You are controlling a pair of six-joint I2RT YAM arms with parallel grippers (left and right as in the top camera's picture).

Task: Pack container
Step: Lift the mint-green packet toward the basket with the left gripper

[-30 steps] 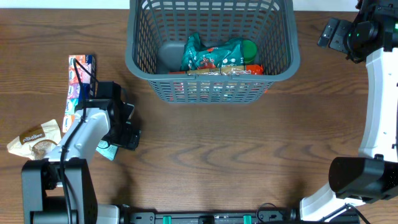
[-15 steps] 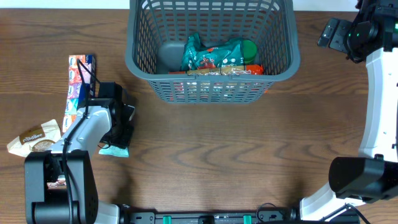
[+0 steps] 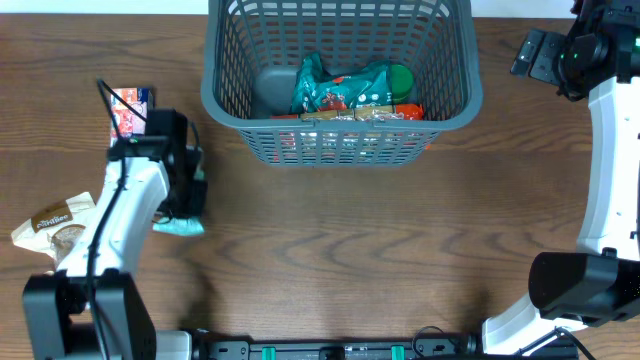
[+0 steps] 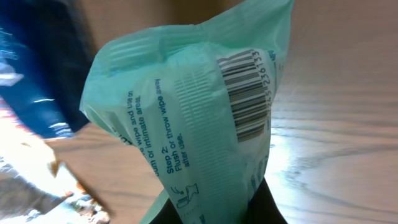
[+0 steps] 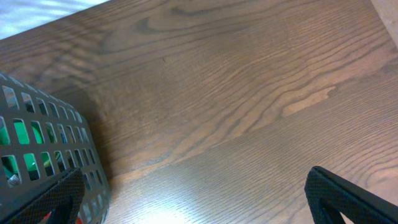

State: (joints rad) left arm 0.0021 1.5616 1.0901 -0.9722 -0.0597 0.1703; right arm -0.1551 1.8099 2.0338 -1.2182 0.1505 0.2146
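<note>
The container [image 3: 212, 95], a dark grey lattice basket, stands at the far middle of the table, and its corner [image 5: 43, 149] shows in the right wrist view. My left gripper [image 3: 186, 208] is shut on a pale teal wipes pack [image 3: 180, 226] at the table's left. In the left wrist view that pack [image 4: 186, 118] fills the frame, barcode up, pinched between my dark fingers [image 4: 273, 208]. My right gripper [image 3: 545, 55] hangs open over bare wood right of the basket, nothing between its fingertips [image 5: 351, 199].
Inside the basket lie a green bag [image 3: 345, 85], an orange-red packet [image 3: 400, 112] and a green round item [image 3: 270, 90]. A colourful packet [image 3: 128, 102] and a beige snack bag [image 3: 55, 225] lie at the left near my left arm.
My left gripper has gone from open to shut on the teal pack. The left arm has shifted toward the far side, drawing the pack slightly with it. The right arm has not moved.
</note>
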